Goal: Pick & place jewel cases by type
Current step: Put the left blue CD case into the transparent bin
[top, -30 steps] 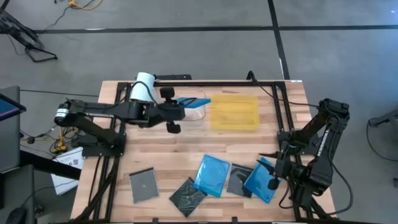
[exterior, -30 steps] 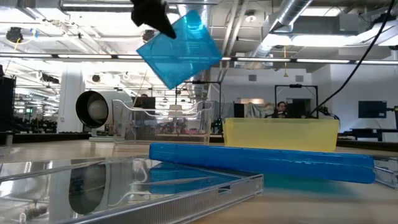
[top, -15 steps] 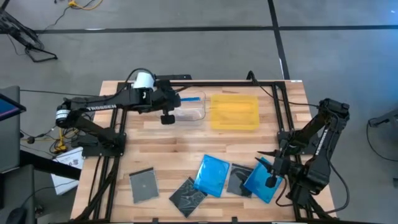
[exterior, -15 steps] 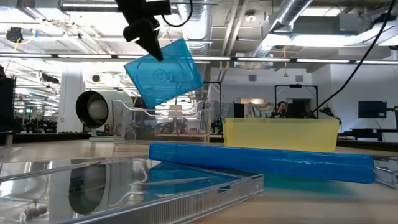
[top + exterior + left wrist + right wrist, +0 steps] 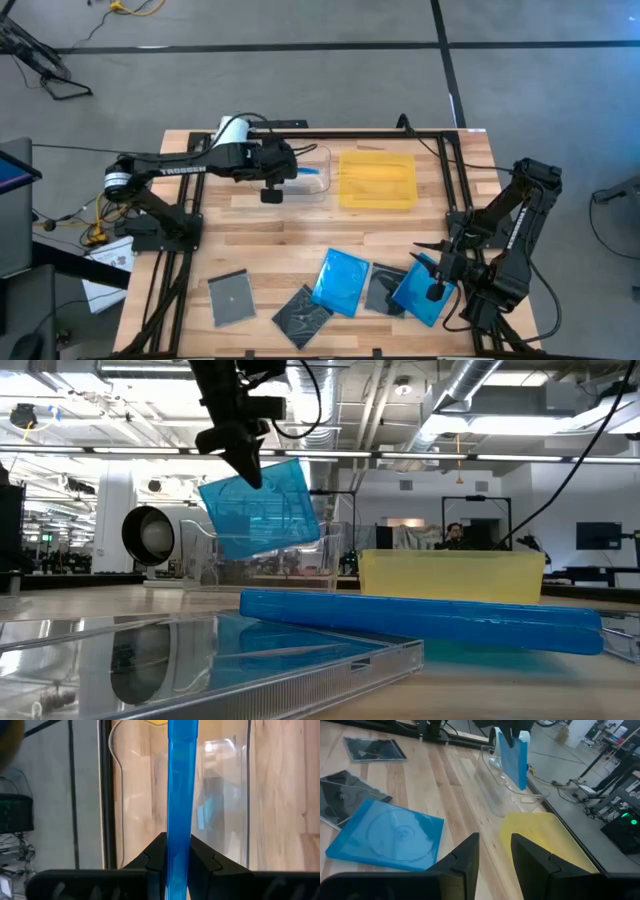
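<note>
My left gripper [image 5: 283, 170] [image 5: 178, 856] is shut on a blue jewel case [image 5: 262, 508] [image 5: 311, 170] and holds it over the clear tray [image 5: 318, 188] [image 5: 205, 550] at the far side of the table. In the low view the case's lower edge hangs below the tray's rim. My right gripper [image 5: 437, 272] [image 5: 495, 851] waits open at the near right, nothing between its fingers. Two more blue cases [image 5: 340, 280] [image 5: 420, 292] and three grey ones [image 5: 230, 297] [image 5: 303, 312] [image 5: 380, 288] lie on the near part of the table. My left gripper pinches the blue case by its two flat faces [image 5: 180, 840] between its two fingers, at the middle of the case's upper edge. The fingers come slanting down from the table's left. The case stands on edge below them, slightly tilted and lifted clear.
A flat yellow tray [image 5: 378, 180] [image 5: 545, 840] lies right of the clear tray. A black frame rail [image 5: 350, 132] runs along the far edge and down both sides. Bare wood lies between the trays and the near row of cases.
My left gripper has come down toward the clear tray and tipped more steeply downward. The blue case has sunk with it and turned from standing on a corner to nearly square, its lower edge now below the tray's rim in the low view.
</note>
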Action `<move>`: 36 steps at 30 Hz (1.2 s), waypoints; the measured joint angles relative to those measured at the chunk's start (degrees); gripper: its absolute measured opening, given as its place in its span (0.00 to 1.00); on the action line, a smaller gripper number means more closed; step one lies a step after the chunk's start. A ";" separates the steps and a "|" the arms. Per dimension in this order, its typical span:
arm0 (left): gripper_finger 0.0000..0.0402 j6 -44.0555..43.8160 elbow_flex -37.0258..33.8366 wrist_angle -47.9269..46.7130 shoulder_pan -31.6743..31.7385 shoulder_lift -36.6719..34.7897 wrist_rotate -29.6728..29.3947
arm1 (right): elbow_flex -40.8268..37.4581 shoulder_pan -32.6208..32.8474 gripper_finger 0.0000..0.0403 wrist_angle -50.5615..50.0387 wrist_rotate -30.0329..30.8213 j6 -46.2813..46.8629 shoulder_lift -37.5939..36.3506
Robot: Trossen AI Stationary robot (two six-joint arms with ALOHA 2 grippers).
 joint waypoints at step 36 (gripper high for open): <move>0.09 3.32 28.42 -27.61 11.67 22.76 24.44 | 0.00 -0.26 0.26 -0.02 -0.90 -0.03 0.00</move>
